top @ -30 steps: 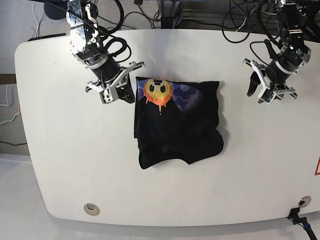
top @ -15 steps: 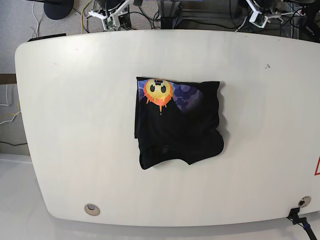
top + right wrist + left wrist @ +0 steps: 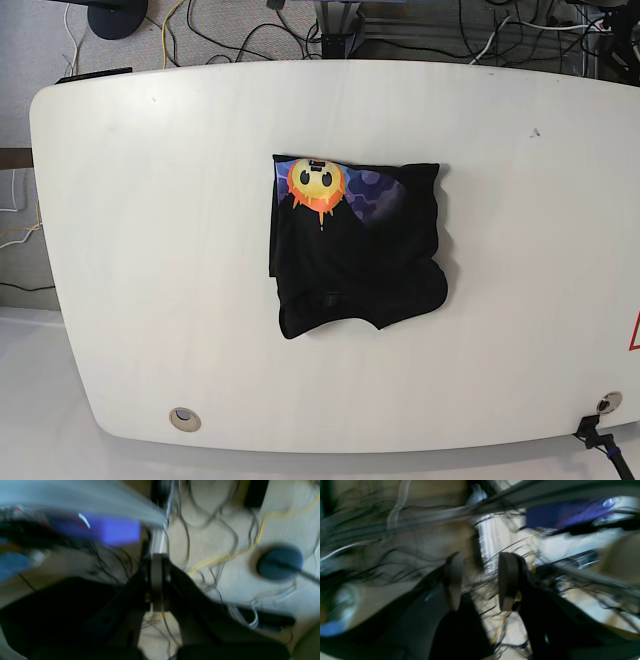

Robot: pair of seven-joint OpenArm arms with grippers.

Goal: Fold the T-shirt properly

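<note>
On my base view the T-shirt (image 3: 355,245) lies folded into a rough rectangle near the middle of the white tabletop (image 3: 150,250), its sun print (image 3: 316,183) at the far left corner and the near edge bunched and uneven. Neither arm shows in that view. My left wrist feed is blurred, but the left end effector (image 3: 480,581) stands open with a clear gap, nothing between the pads. The right end effector (image 3: 157,580) has its pads pressed together, empty, over cables (image 3: 225,557) on the floor.
</note>
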